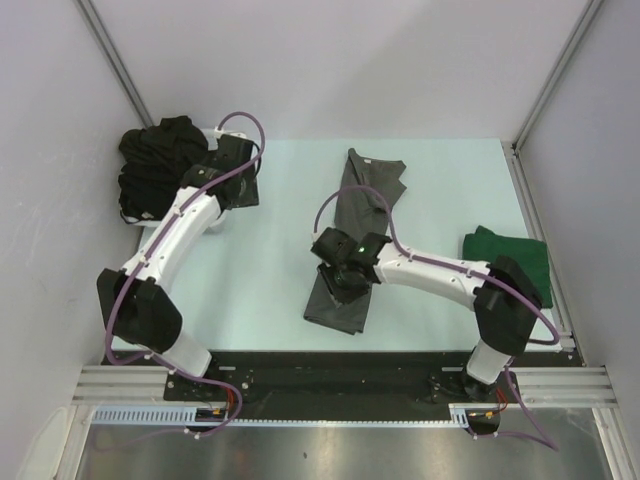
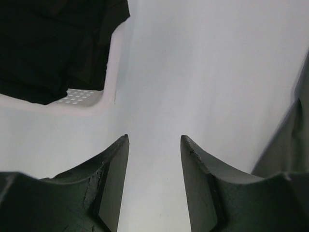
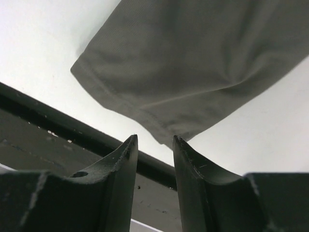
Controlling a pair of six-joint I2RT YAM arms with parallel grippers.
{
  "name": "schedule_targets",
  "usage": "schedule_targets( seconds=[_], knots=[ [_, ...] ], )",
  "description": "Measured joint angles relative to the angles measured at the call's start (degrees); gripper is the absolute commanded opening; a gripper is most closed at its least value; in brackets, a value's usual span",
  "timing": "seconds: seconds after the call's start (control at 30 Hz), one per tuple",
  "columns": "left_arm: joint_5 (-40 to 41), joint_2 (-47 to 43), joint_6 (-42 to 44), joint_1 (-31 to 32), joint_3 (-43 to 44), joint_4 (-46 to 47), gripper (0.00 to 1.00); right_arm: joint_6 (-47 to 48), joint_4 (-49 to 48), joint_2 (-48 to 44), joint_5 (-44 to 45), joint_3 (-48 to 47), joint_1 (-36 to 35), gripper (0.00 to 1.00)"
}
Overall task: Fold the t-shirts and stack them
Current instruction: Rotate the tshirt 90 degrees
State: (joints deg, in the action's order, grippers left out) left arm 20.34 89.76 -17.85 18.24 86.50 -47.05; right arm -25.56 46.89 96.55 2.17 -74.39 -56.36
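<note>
A charcoal grey t-shirt lies folded into a long strip at the table's middle, running from the far side toward the near edge. My right gripper hovers over its near end, open. In the right wrist view the shirt's near corner lies just past my right gripper, with nothing between the fingers. A dark green t-shirt lies folded at the right edge. Black t-shirts fill the white basket at the far left. My left gripper stands open and empty over bare table beside the basket.
Pale walls close in the table on the left, back and right. A black strip and a metal rail run along the near edge, where both arm bases stand. Bare tabletop lies between the basket and the grey shirt.
</note>
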Motion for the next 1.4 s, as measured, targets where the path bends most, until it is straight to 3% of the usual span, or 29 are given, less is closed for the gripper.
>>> schedule_targets(
  seconds=[0.17, 0.23, 0.27, 0.33, 0.63, 1.4],
  knots=[
    [-2.2, -0.5, -0.2, 0.2, -2.1, 0.6, 0.52, -0.4, -0.3, 3.4, 0.0, -0.4, -2.4, 0.40],
    [-3.1, -0.6, -0.2, 0.3, -2.6, 0.7, 0.52, -0.3, -0.4, 5.6, 0.1, -1.5, -2.6, 0.29],
    [-3.6, -0.7, -0.2, 0.3, -2.9, 0.9, 0.52, -0.2, -0.4, 7.0, 0.3, -2.3, -2.6, 0.15],
    [-4.3, -1.0, -0.2, 0.3, -3.3, 1.2, 0.52, 0.4, -1.0, 9.0, 0.9, -3.9, -2.5, 0.01],
    [-5.5, -2.9, -0.1, 0.3, -4.6, 1.9, 0.53, 2.5, -2.4, 13.7, 2.2, -9.6, -1.4, 0.00],
    [-5.4, -3.3, -0.1, 0.3, -6.3, 2.4, 0.53, 3.6, -9.2, 18.7, -1.8, -7.4, 0.7, 0.00]
  ],
)
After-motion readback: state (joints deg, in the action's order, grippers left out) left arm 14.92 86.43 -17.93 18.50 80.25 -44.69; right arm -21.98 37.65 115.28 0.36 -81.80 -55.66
